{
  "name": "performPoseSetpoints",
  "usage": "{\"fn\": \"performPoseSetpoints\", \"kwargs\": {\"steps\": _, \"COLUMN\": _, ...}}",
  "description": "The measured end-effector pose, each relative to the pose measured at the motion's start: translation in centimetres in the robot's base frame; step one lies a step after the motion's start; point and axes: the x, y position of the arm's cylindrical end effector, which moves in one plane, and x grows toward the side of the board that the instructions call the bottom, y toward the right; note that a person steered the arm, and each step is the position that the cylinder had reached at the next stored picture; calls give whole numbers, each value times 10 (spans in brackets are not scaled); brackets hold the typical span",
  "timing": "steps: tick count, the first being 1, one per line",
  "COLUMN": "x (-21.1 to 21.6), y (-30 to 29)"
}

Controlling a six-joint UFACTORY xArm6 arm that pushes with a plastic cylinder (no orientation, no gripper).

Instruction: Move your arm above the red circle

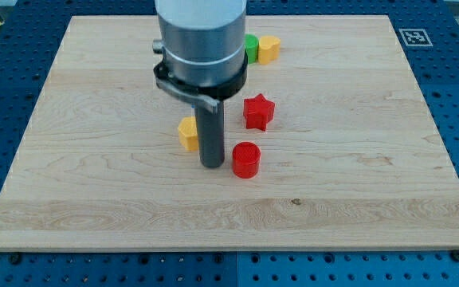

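The red circle (245, 159) is a short red cylinder near the middle of the wooden board (94, 191). My tip (212, 165) stands on the board just to the view's left of the red circle, a small gap apart. A red star (258, 112) lies toward the view's top from the circle. A yellow block (188, 133) sits to the view's left of the rod, partly hidden by it.
A green block (251, 48) and a yellow heart-shaped block (269, 49) sit together near the board's top edge, the green one partly hidden by the arm's body. A black-and-white marker (415, 37) is at the board's top right corner.
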Motion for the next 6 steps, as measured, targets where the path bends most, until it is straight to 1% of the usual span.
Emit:
{"fn": "performPoseSetpoints", "kwargs": {"steps": 1, "x": 17, "y": 0}}
{"fn": "performPoseSetpoints", "kwargs": {"steps": 2, "x": 17, "y": 0}}
{"fn": "performPoseSetpoints", "kwargs": {"steps": 3, "x": 1, "y": 3}}
{"fn": "performPoseSetpoints", "kwargs": {"steps": 4, "x": -26, "y": 18}}
{"fn": "performPoseSetpoints", "kwargs": {"steps": 5, "x": -37, "y": 45}}
{"fn": "performPoseSetpoints", "kwargs": {"steps": 6, "x": -37, "y": 70}}
